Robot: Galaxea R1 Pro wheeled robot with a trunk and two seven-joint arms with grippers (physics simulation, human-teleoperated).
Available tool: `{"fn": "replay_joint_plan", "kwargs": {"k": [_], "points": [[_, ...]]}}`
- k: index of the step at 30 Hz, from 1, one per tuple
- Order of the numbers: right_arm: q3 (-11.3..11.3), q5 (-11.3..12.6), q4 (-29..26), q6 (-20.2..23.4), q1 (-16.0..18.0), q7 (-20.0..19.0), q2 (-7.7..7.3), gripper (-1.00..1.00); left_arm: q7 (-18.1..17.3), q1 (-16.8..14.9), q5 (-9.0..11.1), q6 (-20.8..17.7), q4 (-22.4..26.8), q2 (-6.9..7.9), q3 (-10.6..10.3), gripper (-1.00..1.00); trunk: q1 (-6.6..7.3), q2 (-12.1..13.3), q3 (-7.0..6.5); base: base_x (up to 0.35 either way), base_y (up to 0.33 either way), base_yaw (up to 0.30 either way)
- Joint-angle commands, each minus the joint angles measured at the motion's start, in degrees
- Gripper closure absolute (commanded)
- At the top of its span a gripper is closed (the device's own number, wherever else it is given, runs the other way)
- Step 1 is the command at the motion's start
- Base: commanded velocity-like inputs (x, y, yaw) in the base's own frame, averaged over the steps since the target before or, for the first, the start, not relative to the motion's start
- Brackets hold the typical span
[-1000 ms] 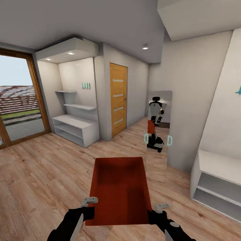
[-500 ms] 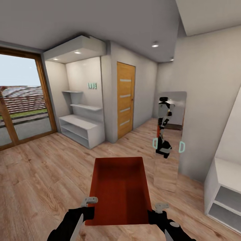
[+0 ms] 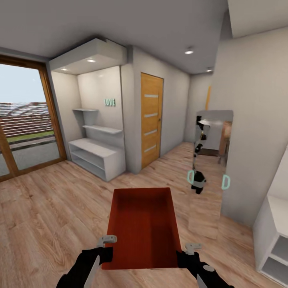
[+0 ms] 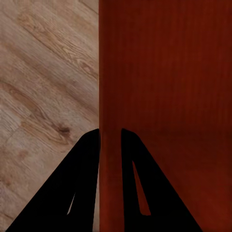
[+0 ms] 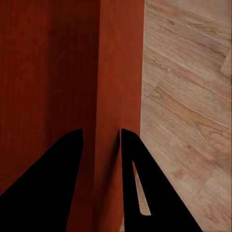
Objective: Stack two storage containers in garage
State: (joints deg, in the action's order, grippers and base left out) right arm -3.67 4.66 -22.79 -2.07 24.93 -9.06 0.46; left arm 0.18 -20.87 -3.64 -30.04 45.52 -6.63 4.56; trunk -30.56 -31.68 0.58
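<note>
Item in transit: rust-red storage container (image 3: 143, 228), held low and centred, left gripper (image 3: 106, 244) and right gripper (image 3: 187, 251) each clamped on a side wall; view has swung leftward, mirror (image 3: 210, 168) drifting right, wooden door (image 3: 152, 120) ahead, garage unreached.
</note>
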Motion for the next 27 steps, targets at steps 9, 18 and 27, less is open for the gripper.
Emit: {"fn": "replay_joint_plan", "kwargs": {"k": [9,18,27], "points": [[-0.19,0.52,0.20,-0.22,0.03,-2.36,-0.11,1.00,-0.36,-0.04,0.65,-0.27,0.71,0.87,0.45,1.00,-0.05,-0.06,0.06,0.324,0.088,0.000],[-0.19,0.52,0.20,-0.22,0.03,-2.37,-0.12,1.00,-0.36,-0.04,0.65,-0.28,0.71,0.90,0.45,1.00,-0.05,-0.06,0.06,0.324,0.052,0.000],[-0.19,0.52,0.20,-0.22,0.03,-2.36,-0.11,1.00,-0.36,-0.04,0.65,-0.23,0.71,0.92,0.45,1.00,-0.05,-0.06,0.06,0.324,0.001,0.000]]}}
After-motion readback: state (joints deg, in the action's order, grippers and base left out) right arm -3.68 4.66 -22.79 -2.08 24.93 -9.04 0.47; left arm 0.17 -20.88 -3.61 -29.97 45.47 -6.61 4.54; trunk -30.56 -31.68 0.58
